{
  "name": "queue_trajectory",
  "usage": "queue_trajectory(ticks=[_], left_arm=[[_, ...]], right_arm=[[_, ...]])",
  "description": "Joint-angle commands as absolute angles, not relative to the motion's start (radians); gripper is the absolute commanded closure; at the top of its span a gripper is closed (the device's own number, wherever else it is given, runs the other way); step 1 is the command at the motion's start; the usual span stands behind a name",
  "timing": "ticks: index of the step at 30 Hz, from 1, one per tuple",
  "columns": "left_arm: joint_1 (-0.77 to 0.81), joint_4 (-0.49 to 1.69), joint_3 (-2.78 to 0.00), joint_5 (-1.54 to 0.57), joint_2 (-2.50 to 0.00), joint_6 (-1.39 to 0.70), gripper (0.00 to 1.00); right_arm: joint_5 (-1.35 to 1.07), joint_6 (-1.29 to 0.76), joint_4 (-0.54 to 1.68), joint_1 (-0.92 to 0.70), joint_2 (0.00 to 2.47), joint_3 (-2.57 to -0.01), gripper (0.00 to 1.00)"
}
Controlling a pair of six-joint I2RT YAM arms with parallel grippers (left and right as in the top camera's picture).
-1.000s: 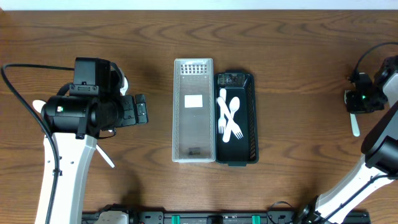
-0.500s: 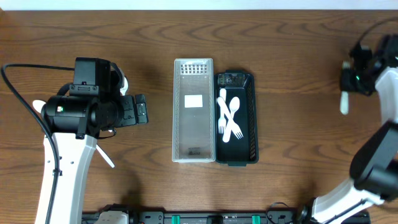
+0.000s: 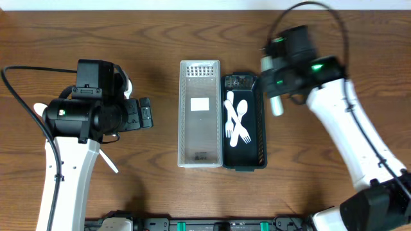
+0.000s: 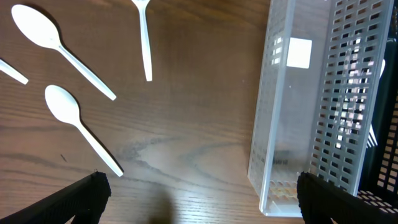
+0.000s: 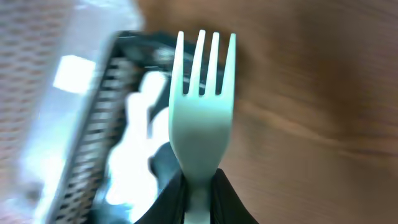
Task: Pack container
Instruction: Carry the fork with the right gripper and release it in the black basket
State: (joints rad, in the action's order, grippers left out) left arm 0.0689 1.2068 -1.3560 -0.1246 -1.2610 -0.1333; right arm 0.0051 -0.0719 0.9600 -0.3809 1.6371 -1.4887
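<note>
Our right tool (image 5: 199,186) is clamped on the handle of a white plastic fork (image 5: 202,118), whose tines point away from the wrist camera. From overhead, we see that fork hanging just outside the black bin (image 3: 261,128), on the side facing the bench's right edge. The black bin sits mid-bench and holds white cutlery (image 3: 236,122). It touches the clear perforated bin (image 3: 199,138), which lies on the side nearer the left edge. Our left tool (image 4: 202,199) is spread wide, gripping nothing, above bare bench (image 4: 186,124) beside the clear bin. Two white spoons (image 4: 78,124) and two more white handles (image 4: 144,43) lie loose toward the left edge.
</note>
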Motion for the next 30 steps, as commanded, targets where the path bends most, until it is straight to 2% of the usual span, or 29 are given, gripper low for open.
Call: queue_trajectory(ticks=[1, 8, 14, 16, 18, 19, 24, 26, 29, 30], left_arm=[[0.067, 1.217, -1.372, -0.117, -1.253, -0.124, 0.03], [0.067, 1.219, -1.372, -0.117, -1.253, -0.125, 0.02], [0.067, 1.218, -1.372, -0.117, -1.253, -0.125, 0.02], [0.067, 1.218, -1.372, -0.117, -1.253, -0.125, 0.02], [0.067, 1.218, -1.372, -0.117, -1.253, -0.124, 0.02], [0.067, 1.218, -1.372, -0.117, -1.253, -0.124, 0.02], [0.067, 1.218, -1.372, -0.117, -1.253, -0.124, 0.02], [0.067, 1.218, -1.372, -0.117, -1.253, -0.124, 0.02], [0.067, 1.24, -1.372, -0.117, -1.253, -0.124, 0.02], [0.067, 1.242, -1.372, -0.117, -1.253, -0.124, 0.02]], right_arm=[[0.078, -0.207, 0.961, -0.473, 1.639, -1.492, 0.99], [0.138, -0.468, 1.048, -0.565, 1.738, -1.488, 0.99], [0.137, -0.493, 1.061, -0.59, 1.824, -1.488, 0.99], [0.123, -0.493, 1.067, -0.601, 1.85, -1.488, 0.93], [0.111, -0.493, 1.068, -0.608, 1.87, -1.488, 0.81], [0.104, -0.493, 1.068, -0.611, 1.876, -1.488, 0.78], [0.101, -0.486, 1.046, -0.614, 1.879, -1.488, 0.77], [0.101, -0.462, 1.032, -0.612, 1.874, -1.489, 0.7], [0.118, -0.427, 1.024, -0.603, 1.86, -1.497, 0.66], [0.147, -0.417, 1.025, -0.595, 1.851, -1.508, 0.56]])
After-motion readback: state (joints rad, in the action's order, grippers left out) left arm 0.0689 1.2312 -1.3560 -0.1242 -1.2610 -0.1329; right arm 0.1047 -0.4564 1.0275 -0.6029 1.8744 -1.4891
